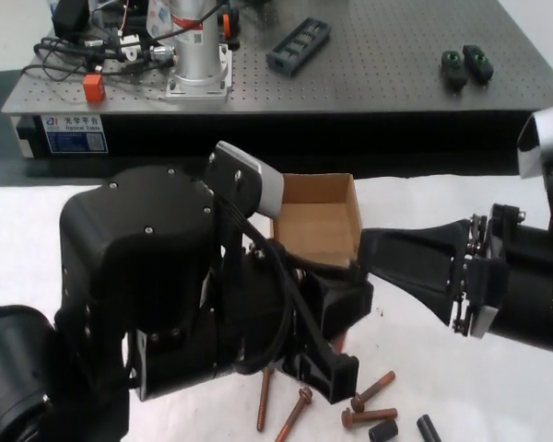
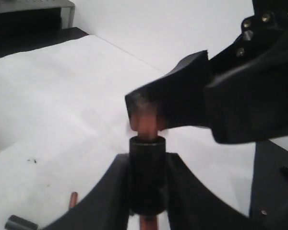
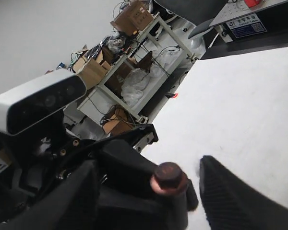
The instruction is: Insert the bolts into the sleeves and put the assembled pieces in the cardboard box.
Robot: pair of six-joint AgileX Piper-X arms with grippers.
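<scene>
Where the high view looks down, the left gripper [image 1: 343, 308] and right gripper [image 1: 367, 249] meet beside the cardboard box [image 1: 318, 230], loose bolts [image 1: 372, 390] lying nearer the camera. The left wrist view shows its fingers [image 2: 108, 196] clamped on a black sleeve [image 2: 146, 184] with a copper bolt [image 2: 145, 123] standing in it. The right wrist view shows its fingers [image 3: 230, 191] spread either side of the bolt's head.

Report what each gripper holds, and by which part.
Left gripper clamps the black sleeve around its middle, bolt through it. Right gripper straddles the bolt head, fingers apart, apparently holding nothing.
</scene>
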